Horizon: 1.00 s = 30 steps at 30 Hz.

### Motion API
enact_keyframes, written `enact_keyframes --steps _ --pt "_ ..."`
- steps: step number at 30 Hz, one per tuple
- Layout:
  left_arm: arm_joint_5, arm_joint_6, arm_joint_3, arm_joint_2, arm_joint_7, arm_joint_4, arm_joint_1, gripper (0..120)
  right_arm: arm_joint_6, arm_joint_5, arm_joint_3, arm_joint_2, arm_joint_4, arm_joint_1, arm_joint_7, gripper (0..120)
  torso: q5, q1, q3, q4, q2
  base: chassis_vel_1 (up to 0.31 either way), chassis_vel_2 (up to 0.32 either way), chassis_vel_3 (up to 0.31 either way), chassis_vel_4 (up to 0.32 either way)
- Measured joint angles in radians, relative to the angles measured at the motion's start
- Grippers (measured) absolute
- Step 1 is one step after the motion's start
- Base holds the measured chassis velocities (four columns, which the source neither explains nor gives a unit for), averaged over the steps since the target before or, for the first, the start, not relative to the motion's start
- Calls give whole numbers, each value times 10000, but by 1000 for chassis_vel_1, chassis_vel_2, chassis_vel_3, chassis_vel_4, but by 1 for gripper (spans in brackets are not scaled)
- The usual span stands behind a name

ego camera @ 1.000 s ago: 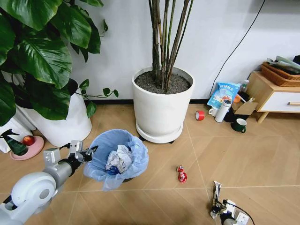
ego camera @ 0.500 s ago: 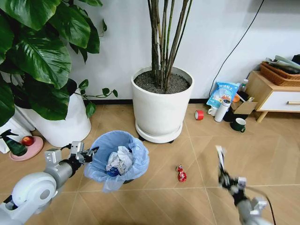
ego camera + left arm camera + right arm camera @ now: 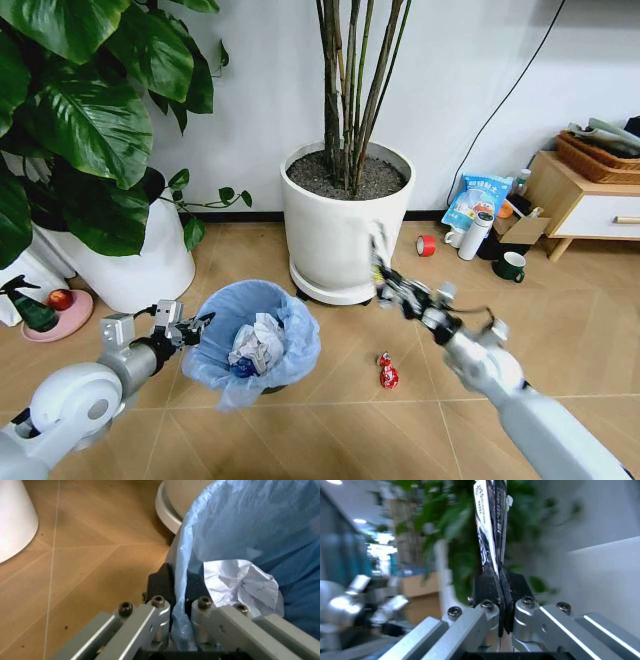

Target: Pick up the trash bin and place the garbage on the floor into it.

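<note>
We see the trash bin [image 3: 255, 340], lined with crinkly light-blue plastic, sitting at 7 o'clock on the chevron floor [image 3: 560, 320]. Our left gripper [image 3: 179, 588] pinches its rim. Our right gripper [image 3: 388, 283], centre, clamps a flat printed wrapper [image 3: 487, 521], at 2 o'clock from the bin.

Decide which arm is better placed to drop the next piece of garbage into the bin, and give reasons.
Right. The right gripper is shut on a flat wrapper, raised beside the trash bin. The left gripper is clamped on the bin's rim.
</note>
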<state>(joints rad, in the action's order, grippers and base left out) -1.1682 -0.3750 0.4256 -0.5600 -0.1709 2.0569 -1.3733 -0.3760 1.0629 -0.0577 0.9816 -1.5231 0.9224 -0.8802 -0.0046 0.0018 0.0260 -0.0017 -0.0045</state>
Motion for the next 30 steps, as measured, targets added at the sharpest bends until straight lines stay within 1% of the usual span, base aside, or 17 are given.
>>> enact_keyframes --steps 1,3,4,7,10,11,13,15,23,27,30 --pt "1 32 -54 -48 39 -19 43 0 67 129 480 138 105 -375 -167 0 0 0 -2 -2 0 0 0 0 0" --pt "6 67 -123 -107 83 -45 85 0 126 272 994 301 203 -751 -304 0 -5 0 -1 -3 0 0 0 0 0" --pt "6 67 -123 -107 83 -45 85 0 126 272 994 301 203 -751 -304 0 -5 0 -1 -3 0 0 0 0 0" --pt "19 120 -208 -192 176 -78 187 0 217 582 1822 606 370 -1378 -554 0 -2 -1 -3 -4 0 0 0 0 0" --pt "21 124 -232 -224 194 -86 218 0 290 725 2149 738 445 -1627 -699 0 -3 -1 -2 -3 0 0 0 0 0" --pt "27 124 -249 -229 203 -100 244 0 365 837 2405 794 492 -1829 -788 0 0 -1 -2 -2 0 0 0 0 0" --pt "29 124 -254 -230 206 -104 262 0 375 892 2524 800 522 -1926 -805 0 -2 -1 -2 -3 0 0 0 0 0" --pt "26 125 -260 -230 213 -105 339 0 438 1011 2873 786 602 -2184 -846 0 -1 -1 -2 -4 0 0 0 0 0" --pt "-19 124 -317 -229 213 -65 471 0 487 1157 3463 704 707 -2552 -810 0 -2 -1 -3 -4 0 0 0 0 0" --pt "-74 123 -330 -220 208 -44 515 0 553 971 3748 540 848 -2687 -683 0 -1 -1 -3 -4 0 0 0 0 0" --pt "-103 120 -334 -210 203 -30 515 0 790 763 3767 447 969 -2734 -721 4 0 -1 -3 -5 0 0 0 0 0"
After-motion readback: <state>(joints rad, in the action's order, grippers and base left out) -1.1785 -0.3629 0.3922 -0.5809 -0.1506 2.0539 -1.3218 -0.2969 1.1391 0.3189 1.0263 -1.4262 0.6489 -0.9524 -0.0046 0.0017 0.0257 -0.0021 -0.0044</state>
